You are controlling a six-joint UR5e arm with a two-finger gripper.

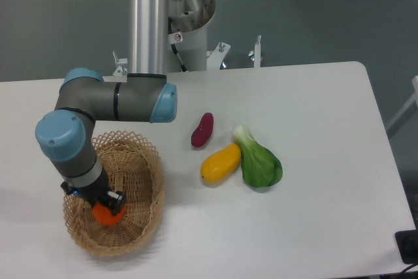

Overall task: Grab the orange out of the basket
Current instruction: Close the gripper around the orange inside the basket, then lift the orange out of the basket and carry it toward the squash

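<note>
Gripper (pixel 99 202) down inside wicker basket (pixel 140 161), sitting directly on top of orange (pixel 104 214); fingers hidden by wrist housing, so cannot tell whether apart or clamped on the fruit. Orange low on basket floor, toward near-left wall, only its lower part showing. Vertical approach probably chosen to clear lattice rim. Rim close on left and near sides; straight up looks the safest way out. Purple sweet potato (pixel 202 130), yellow mango-like fruit (pixel 221 164), bok choy (pixel 258 161) well apart to the right on white table (pixel 326 129).
</note>
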